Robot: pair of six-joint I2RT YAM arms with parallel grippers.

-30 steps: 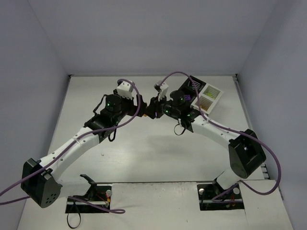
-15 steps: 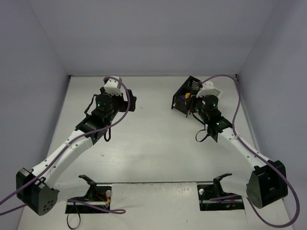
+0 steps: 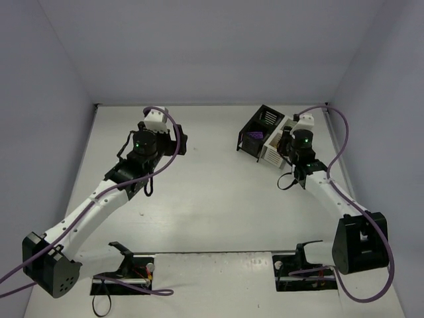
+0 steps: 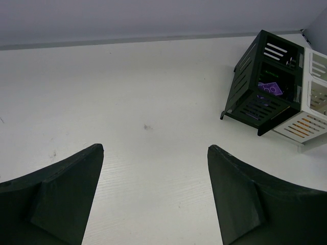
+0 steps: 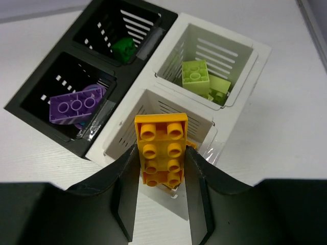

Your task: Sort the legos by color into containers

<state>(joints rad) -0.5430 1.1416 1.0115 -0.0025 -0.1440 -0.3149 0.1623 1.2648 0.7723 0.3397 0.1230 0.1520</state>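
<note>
My right gripper (image 5: pixel 162 161) is shut on a yellow-orange lego brick (image 5: pixel 161 145) and holds it over the near white bin (image 5: pixel 122 135) of the containers (image 3: pixel 268 136). The far white bin (image 5: pixel 219 48) holds lime green bricks (image 5: pixel 196 76). The black half holds purple bricks (image 5: pixel 76 107) in the near bin and a dark green brick (image 5: pixel 123 48) in the far bin. My left gripper (image 4: pixel 156 150) is open and empty over bare table, far left of the containers (image 4: pixel 276 92). In the top view it (image 3: pixel 180 140) sits at the back left.
Grey walls enclose the white table (image 3: pixel 212 192) on three sides. The containers stand at the back right near the right wall. Purple cables loop off both arms.
My right arm swung right from the table's middle to the containers, carrying the yellow-orange brick over the white bin. My left arm pulled back left, then held still.
</note>
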